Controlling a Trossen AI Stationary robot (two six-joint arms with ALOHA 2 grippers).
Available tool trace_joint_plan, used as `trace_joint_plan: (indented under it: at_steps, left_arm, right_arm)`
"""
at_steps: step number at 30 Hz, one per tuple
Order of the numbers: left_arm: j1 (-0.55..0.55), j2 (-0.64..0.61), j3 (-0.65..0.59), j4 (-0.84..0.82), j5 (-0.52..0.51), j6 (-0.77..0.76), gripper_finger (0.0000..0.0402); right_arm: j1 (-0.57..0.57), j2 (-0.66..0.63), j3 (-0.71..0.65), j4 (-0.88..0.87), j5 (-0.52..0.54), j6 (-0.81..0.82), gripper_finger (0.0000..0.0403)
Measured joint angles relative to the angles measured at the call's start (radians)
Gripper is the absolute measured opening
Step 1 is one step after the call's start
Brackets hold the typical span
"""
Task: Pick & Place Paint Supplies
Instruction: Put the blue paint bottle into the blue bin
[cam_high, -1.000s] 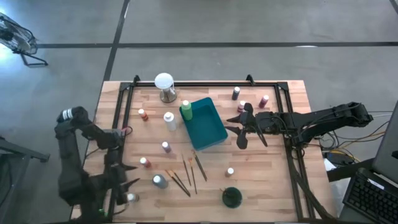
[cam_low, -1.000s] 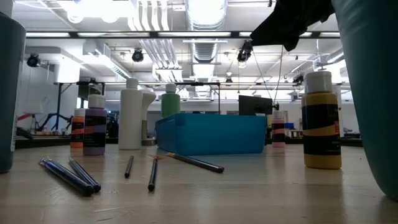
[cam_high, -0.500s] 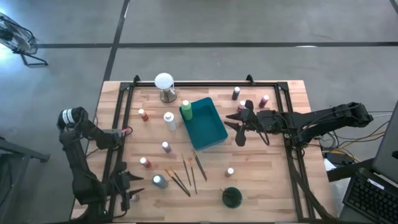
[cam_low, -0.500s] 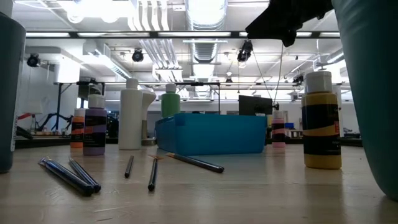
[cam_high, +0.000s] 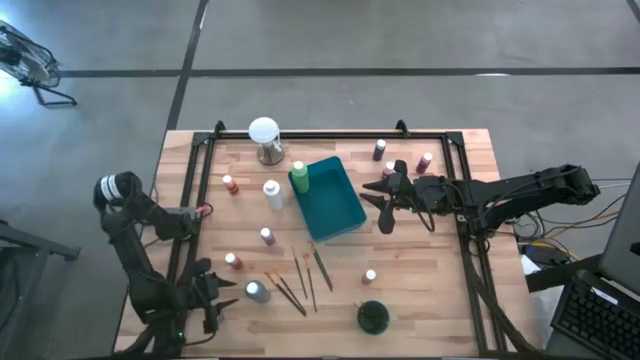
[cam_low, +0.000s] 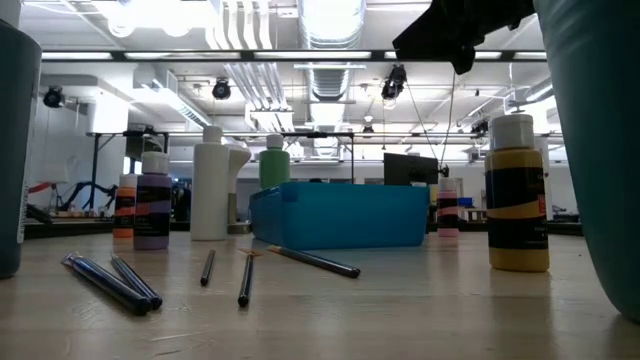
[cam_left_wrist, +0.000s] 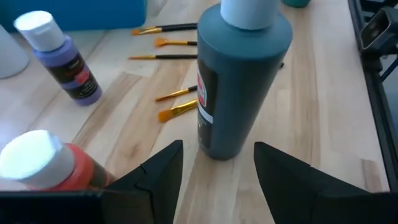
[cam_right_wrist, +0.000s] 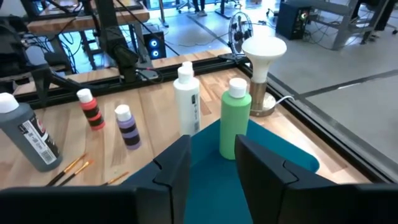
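My left gripper (cam_high: 218, 296) (cam_left_wrist: 217, 165) is open near the table's near left corner. It sits low, just left of an upright dark grey bottle (cam_high: 257, 291) (cam_left_wrist: 239, 81) with a white cap. Its fingertips stand short of the bottle's base, one to each side, touching nothing. A red bottle (cam_left_wrist: 43, 168) is close beside one finger. My right gripper (cam_high: 378, 205) (cam_right_wrist: 214, 162) is open and empty, hovering over the right edge of the teal tray (cam_high: 335, 205) (cam_right_wrist: 280, 155). Thin brushes (cam_high: 300, 280) (cam_low: 240, 280) lie flat on the table near the middle.
A green bottle (cam_high: 299, 177) (cam_right_wrist: 236, 118) stands in the tray and a white bottle (cam_high: 272, 193) (cam_right_wrist: 186, 106) left of it. The white globe (cam_high: 264, 138) stands at the far edge. Small bottles are scattered about, among them purple (cam_high: 267, 236) and yellow (cam_low: 517, 195). A dark green cup (cam_high: 372, 317) stands near the near edge.
My left arm has swung its gripper toward the table's right, away from the white-capped bottle at the near left corner and up to the dark grey bottle. It has stayed open. No bottle or brush has moved.
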Motion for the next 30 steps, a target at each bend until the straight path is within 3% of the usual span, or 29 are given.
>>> trace_joint_plan:
  at_steps: [9,21,30]
  left_arm:
    - [0.104,-0.022,0.003,0.087,0.112,0.152,0.0212]
    - [0.167,-0.052,-0.021,0.136,0.166,0.228,0.0322]
    - [0.179,-0.052,-0.021,0.193,0.197,0.250,0.0328]
  right_arm:
    - [-0.010,0.000,0.000,-0.001,0.000,-0.018,0.0154]
    - [-0.009,0.000,0.000,-0.002,-0.001,-0.019,0.0171]
    - [-0.009,0.000,0.000,-0.002,-0.002,-0.019,0.0177]
